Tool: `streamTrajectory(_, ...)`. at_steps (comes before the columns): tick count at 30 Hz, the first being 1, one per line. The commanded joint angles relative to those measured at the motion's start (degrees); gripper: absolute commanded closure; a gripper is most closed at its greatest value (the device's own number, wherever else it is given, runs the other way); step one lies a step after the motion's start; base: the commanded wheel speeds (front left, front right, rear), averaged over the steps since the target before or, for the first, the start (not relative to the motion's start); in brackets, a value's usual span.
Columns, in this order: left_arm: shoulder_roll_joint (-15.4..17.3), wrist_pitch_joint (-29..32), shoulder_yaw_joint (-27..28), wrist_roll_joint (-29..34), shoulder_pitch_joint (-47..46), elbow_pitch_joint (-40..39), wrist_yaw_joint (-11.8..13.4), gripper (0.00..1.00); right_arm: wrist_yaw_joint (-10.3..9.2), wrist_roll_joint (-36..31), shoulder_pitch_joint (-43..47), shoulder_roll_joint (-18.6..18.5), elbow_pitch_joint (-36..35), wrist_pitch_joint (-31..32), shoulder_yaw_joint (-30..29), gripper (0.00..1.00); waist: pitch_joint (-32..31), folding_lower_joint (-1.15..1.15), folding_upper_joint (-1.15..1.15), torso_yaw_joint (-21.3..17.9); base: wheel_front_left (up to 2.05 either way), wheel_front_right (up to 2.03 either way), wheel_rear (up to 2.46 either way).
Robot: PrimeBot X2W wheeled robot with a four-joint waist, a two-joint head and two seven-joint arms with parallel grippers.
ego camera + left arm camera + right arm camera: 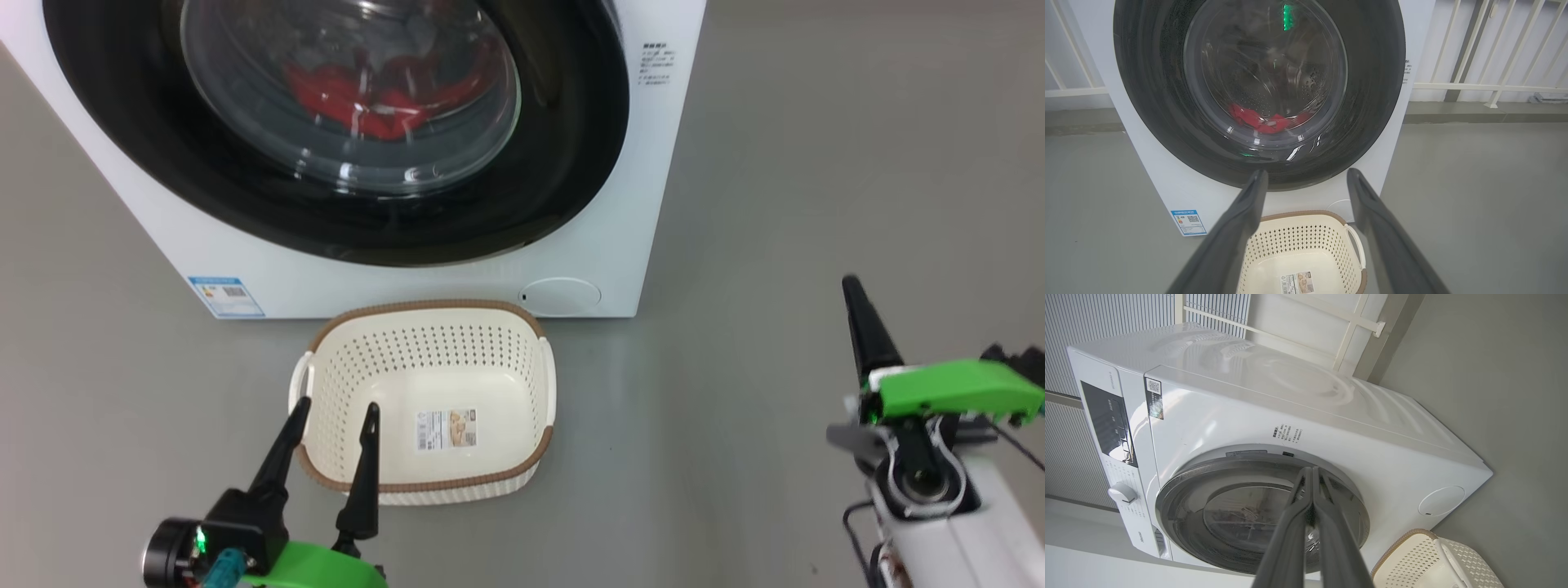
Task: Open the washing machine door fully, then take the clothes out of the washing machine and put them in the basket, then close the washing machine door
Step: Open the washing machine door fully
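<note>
Left gripper down at the lower left of the head view: wide open, nothing between the two dark fingers. Tips pointing up the frame and overlapping the near left corner of the basket. Touching it or just hovering, hard to tell.

Right gripper clenched, fingers pressed together with nothing pinched. Moving at the right edge of the head view under a bright green cover, well apart from the basket. In its own wrist view, tips lined up over the top rim of the washing machine door, but clear of it going by the head view.

Basket on the grey floor, lower middle of the head view, just in front of the washing machine. Cream perforated walls, brown woven-look rim, paper label on the bare base.

Door looking shut, flat against the white front, with a wide glossy black rim and bulging clear glass. Clothes inside the drum, bright red, seen through the glass low down.

Blue label at the lower left corner of the machine front, round flap at the lower right. Control panel and white knob at the left of the right wrist view. White railing behind the machine, upper right of the left wrist view.
</note>
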Motion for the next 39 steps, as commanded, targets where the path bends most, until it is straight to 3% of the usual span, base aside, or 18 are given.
streamTrajectory(1, 0.6, -0.6, 1.7, -0.1, -2.5, -1.8, 0.4, 0.00, -0.03, 1.7, -3.3, -0.5, -0.9, 1.1, 0.6, 1.00, 1.7, 0.00, 0.00, 0.6, 0.00, 0.00, 0.00)
streamTrajectory(14, -0.4, -2.0, -0.3, -0.3, -7.0, -3.1, -0.2, 0.00, -0.03, 10.8, -20.0, -3.7, 6.8, 12.6, -1.5, 1.00, 9.2, 0.00, 0.00, 3.2, 0.00, 0.00, 0.00)
streamTrajectory(25, -1.3, -2.6, -2.7, 0.3, -11.0, -3.3, -0.4, 0.00, -0.03, 11.2, -34.9, -6.0, 14.6, 19.5, 0.6, 1.00, 15.3, 0.00, 0.00, 6.3, 0.00, 0.00, 0.00)
streamTrajectory(39, -2.1, -2.8, -4.7, 0.1, -14.1, -3.4, -0.7, 0.00, -0.03, 10.7, -48.8, -5.6, 23.0, 24.2, 2.8, 1.00, 19.4, 0.00, 0.00, 10.1, 0.00, 0.00, 0.00)
